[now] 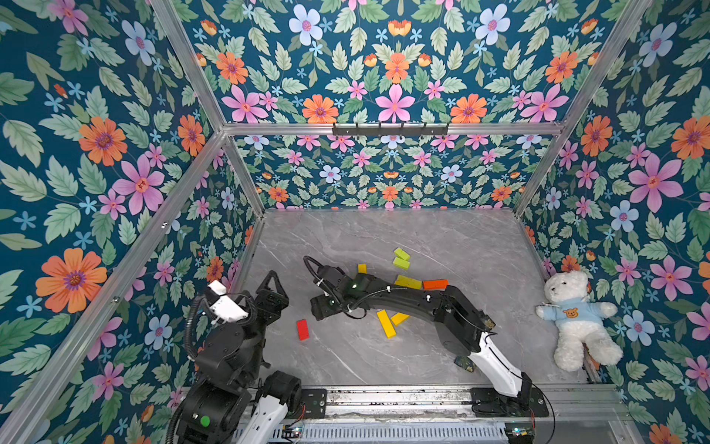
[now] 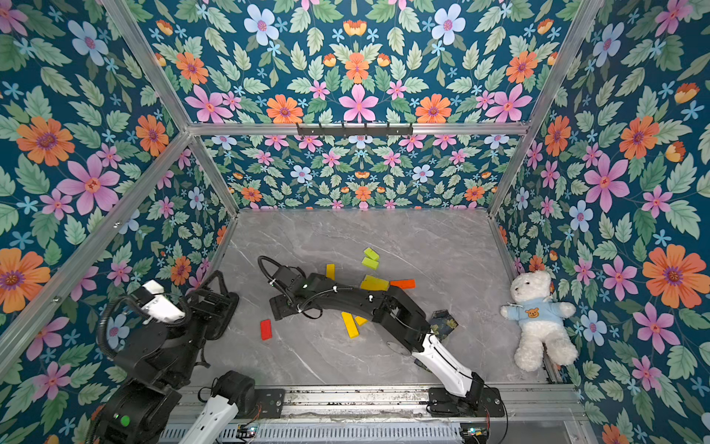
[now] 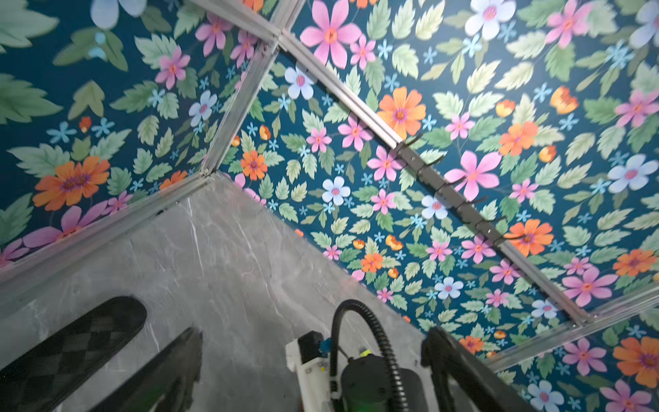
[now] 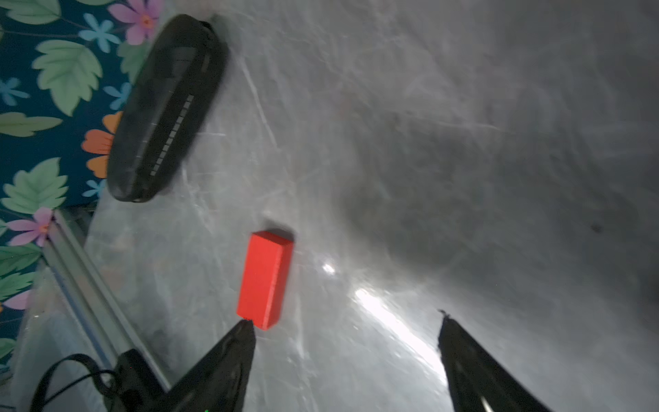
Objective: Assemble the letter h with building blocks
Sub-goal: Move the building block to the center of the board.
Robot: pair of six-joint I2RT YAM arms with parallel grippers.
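The building blocks lie scattered on the grey marble table [image 1: 384,357], and no letter h is in view. A short red block [image 1: 302,329] lies alone at the front left. My right gripper [image 1: 318,312] hovers just behind it, open and empty. In the right wrist view the red block [image 4: 265,278] lies just past one fingertip [image 4: 246,330] of the right gripper [image 4: 345,320]. Two yellow blocks [image 1: 386,323] lie under the right arm. Lime-green [image 1: 401,258], yellow [image 1: 408,281] and orange [image 1: 435,284] blocks lie behind it. My left gripper [image 1: 274,296] is open and empty by the left wall.
A white teddy bear [image 1: 574,319] in a blue shirt lies against the right wall. A dark floral cloth scrap [image 2: 442,325] sits beside the right arm's base link. Floral walls with aluminium rails enclose the table on three sides.
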